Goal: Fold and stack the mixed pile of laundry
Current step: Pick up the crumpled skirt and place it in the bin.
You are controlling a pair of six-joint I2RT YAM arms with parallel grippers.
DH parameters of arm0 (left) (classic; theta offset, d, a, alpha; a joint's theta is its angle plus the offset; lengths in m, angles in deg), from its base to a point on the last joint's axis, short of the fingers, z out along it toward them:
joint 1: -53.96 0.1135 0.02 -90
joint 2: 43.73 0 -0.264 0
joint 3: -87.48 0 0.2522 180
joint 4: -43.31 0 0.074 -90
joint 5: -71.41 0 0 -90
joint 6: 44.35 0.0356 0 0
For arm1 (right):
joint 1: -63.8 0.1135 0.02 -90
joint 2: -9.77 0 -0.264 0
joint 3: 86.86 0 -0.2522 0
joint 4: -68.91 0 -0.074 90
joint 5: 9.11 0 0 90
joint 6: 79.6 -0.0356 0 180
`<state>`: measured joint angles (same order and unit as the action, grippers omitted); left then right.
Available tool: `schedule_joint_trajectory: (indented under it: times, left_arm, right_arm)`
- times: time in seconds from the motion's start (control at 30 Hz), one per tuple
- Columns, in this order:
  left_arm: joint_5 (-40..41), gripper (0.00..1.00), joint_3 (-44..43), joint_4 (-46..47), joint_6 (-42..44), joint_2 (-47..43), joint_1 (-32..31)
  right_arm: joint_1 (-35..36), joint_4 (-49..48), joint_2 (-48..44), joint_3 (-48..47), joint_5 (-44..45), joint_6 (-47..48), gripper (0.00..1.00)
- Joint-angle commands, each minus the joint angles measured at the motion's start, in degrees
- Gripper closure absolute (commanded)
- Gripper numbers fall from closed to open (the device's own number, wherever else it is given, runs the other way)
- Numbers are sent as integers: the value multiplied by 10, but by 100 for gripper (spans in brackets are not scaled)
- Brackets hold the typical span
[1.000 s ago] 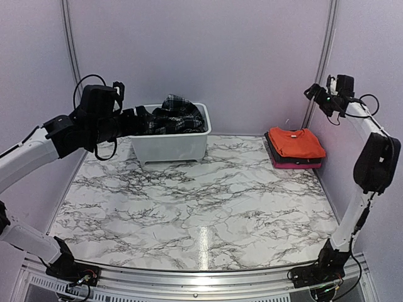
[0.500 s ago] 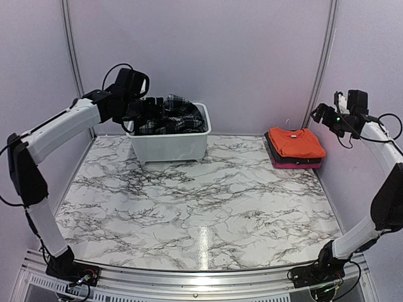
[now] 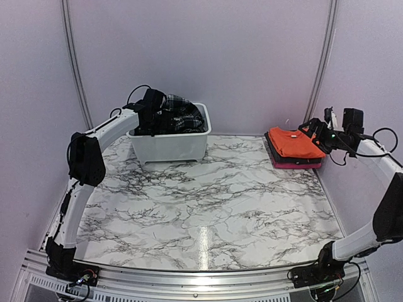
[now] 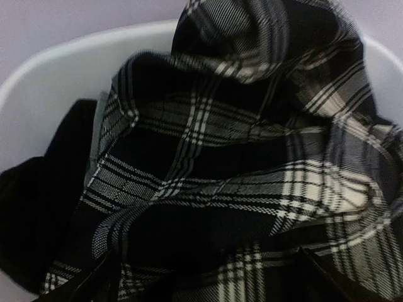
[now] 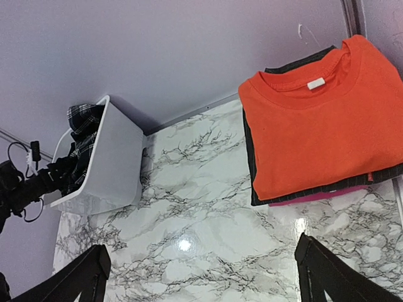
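The left tool (image 3: 153,118), its jaws spread, hangs over the white tub's (image 3: 170,146) left end, the plaid skirt (image 4: 227,176) bunched directly beneath it inside the tub.

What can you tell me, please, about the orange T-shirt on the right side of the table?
The orange T-shirt is plain and looks like soft knit. It is folded into a neat, flat rectangle, with its round collar and a small white neck label showing. It lies on top of a stack, resting on a folded dark garment with a pink one beneath, at the far right corner of the marble table.
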<state>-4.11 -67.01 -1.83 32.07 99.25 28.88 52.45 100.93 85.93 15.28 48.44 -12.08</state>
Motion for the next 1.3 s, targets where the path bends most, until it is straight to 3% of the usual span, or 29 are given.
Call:
schedule_joint_trajectory:
  times: [0.0, 0.07, 0.13, 0.17, 0.27, 0.33, 0.87, 1.07, 1.27]
  left_arm:
    - [-31, 1, -16, 24, 24, 43, 20]
    - [-36, 3, -14, 46, 28, 51, 25]
    - [-46, 20, -14, 64, 29, 55, 29]
    - [-58, 31, -14, 73, 30, 55, 30]
    - [-77, 82, -14, 109, 25, 36, 29]
    - [-85, 100, -14, 133, 11, 13, 28]
    - [-87, 100, -2, 229, -105, -259, 17]
    - [-91, 100, -3, 282, -107, -327, -42]
    - [-85, 100, 2, 276, -77, -390, -125]
  right_arm:
    - [5, -30, -21, 14, 9, -8, 1]
    - [5, -30, -17, 20, 8, -5, 1]
    - [4, -18, -7, 18, 17, -1, 1]
    - [4, -12, -3, 16, 18, 2, 1]
    - [5, -8, 1, 11, 25, 4, 1]
    - [5, -12, 2, 9, 23, 1, 1]
    - [9, -86, -26, 87, -54, -20, 1]
    - [13, -106, -33, 97, -76, -26, 1]
    - [16, -131, -45, 110, -101, -36, 1]
